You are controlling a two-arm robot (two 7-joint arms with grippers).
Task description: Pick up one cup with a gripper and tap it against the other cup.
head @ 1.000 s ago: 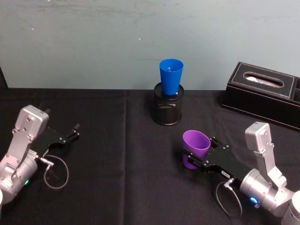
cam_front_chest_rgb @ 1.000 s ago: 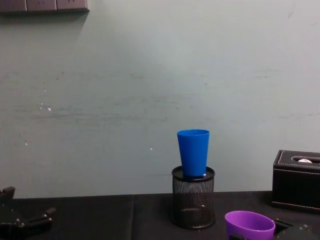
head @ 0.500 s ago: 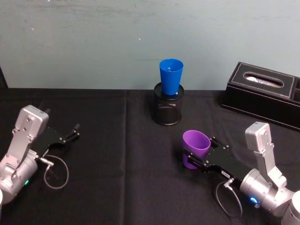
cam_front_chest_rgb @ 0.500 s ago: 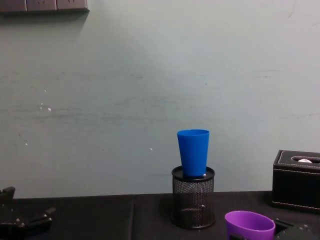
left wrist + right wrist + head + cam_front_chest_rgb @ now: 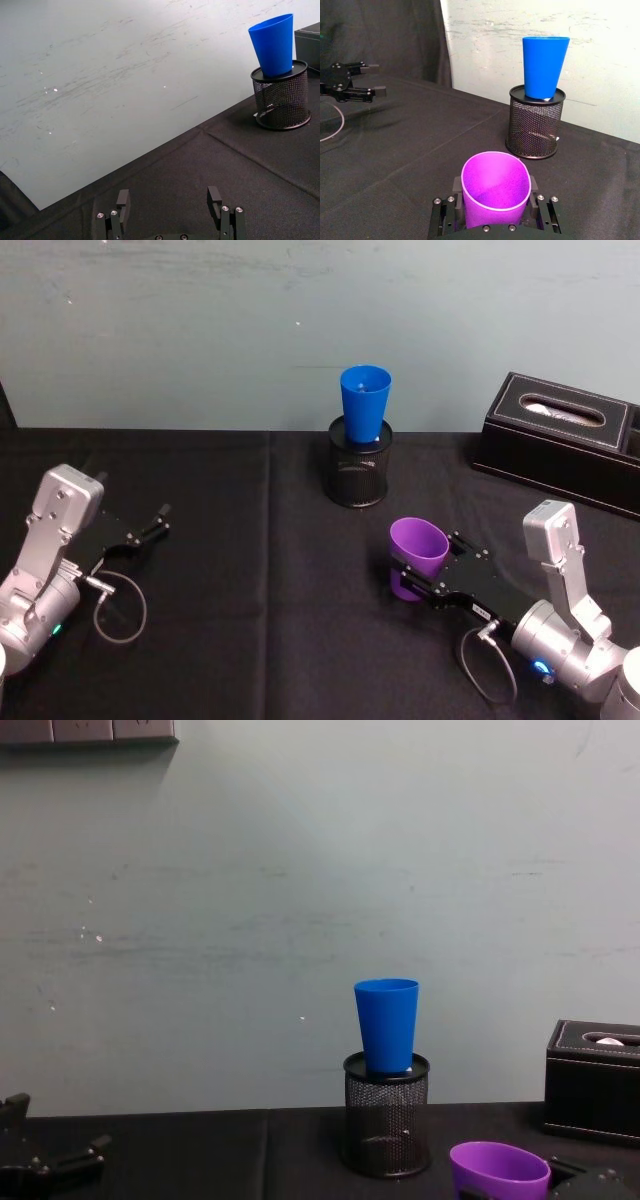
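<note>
**Purple cup clamped, release pending**

Right claw (image 5: 412, 576) at near right of desk (image 5: 250, 540), clamped on purple cup (image 5: 417, 556) w/ a finger on either side of cup body, just below rim. Cup upright, slightly tilted; base at or just above the black cloth, can't tell which. Blue cup (image 5: 364, 404) farther back & a bit left, standing base-down on top of black mesh pen holder (image 5: 359, 472), whole body above it, leaning slightly. Black tissue box (image 5: 560, 440) far right, well apart from both cups. Left claw (image 5: 150, 525) parked at near left, fingers apart, holding nothing.

Step in hand, by judgement: open right claw & let go of purple cup. To do it well:
- Keep purple cup upright; no extra squeeze, thin plastic prob. flexes and could pop out of grip.
- Blue cup only resting loose on top of holder, holder itself light; hard tap likely tips cup off or shoves holder back.
- Keep clear of tissue box on right.
</note>
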